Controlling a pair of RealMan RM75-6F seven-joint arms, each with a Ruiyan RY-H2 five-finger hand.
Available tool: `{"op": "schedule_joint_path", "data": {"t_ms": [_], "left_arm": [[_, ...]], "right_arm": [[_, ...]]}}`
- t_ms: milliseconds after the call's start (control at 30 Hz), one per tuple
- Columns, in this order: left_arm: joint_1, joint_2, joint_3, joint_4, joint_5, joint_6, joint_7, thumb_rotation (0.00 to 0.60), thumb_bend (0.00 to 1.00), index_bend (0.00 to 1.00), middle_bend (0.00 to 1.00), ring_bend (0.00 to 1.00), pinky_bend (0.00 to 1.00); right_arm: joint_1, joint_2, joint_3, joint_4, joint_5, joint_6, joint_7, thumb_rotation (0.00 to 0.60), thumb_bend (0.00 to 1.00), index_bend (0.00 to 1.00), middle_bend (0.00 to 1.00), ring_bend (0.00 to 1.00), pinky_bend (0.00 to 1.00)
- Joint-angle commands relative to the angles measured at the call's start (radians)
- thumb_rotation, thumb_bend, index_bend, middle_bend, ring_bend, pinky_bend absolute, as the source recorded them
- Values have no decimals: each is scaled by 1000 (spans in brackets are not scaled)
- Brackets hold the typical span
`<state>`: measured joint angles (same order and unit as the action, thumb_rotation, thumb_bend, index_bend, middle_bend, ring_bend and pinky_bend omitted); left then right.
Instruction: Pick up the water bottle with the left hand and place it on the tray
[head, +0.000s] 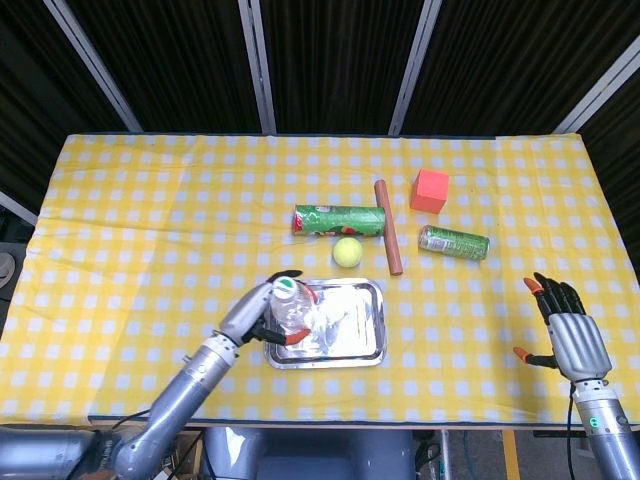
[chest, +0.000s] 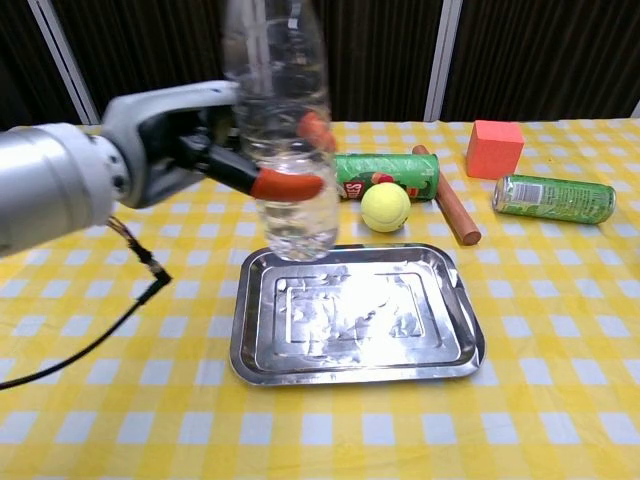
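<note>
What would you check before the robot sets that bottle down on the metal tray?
1. Left hand grips the water bottle: ok.
2. Bottle upright: ok.
3. Bottle over the tray: ok, though only at its left rear edge.
4. Bottle bottom touching the tray: cannot tell.
5. Tray holds nothing else: ok.
6. Tennis ball and green tube can lie behind the tray, clear of it: ok.
7. Right hand open, far off to the side: ok.
</note>
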<state>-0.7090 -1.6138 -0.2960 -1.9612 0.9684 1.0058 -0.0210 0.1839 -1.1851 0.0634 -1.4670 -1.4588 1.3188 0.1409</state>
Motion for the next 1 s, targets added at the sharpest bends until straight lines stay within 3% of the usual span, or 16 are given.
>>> {"op": "schedule_joint_path", "data": {"t_ms": [33,133,233,333,433,533,667,733,833,1000], "left_arm": [[-112,-154,-47,11,-160,43,125,600,436,634,601,94,51],[-123,-164,-38,-16,-197,63,162,600,436,634,599,94,51],[-89,-105,-2,-95,-197,137,222,600,436,630,597,94,51],[-8,34,65,-230,-157,209,245,600,436,628,596,94,51],[102,205,153,-312,-48,284,222,600,436,628,596,95,51],[230,394,239,-312,109,320,68,600,436,627,597,94,51],[346,553,302,-163,276,321,-241,600,435,627,598,94,51],[362,576,308,-84,303,287,-374,600,435,628,598,94,51],[342,553,294,-18,317,224,-455,600,434,628,598,94,51],[267,427,244,25,269,123,-389,600,435,628,598,94,51]], "right_arm": [[1,1,0,3,0,-2,5,600,49,9,0,0,0],[1,2,-2,3,-3,-2,7,600,49,9,0,0,0],[0,2,-5,-1,-11,4,7,600,49,9,0,0,0],[-2,4,-7,-6,-17,8,9,600,49,10,0,0,0],[-2,4,-9,-12,-21,10,9,600,49,9,0,0,0],[-3,4,-10,-18,-22,12,2,600,50,10,0,0,0],[-2,3,-9,-22,-19,10,-2,600,49,9,0,0,0],[0,2,-8,-22,-17,8,-6,600,50,9,0,0,0],[2,-1,-7,-21,-14,3,-9,600,50,10,0,0,0],[5,-3,-5,-17,-9,-3,-6,600,49,9,0,0,0]]}}
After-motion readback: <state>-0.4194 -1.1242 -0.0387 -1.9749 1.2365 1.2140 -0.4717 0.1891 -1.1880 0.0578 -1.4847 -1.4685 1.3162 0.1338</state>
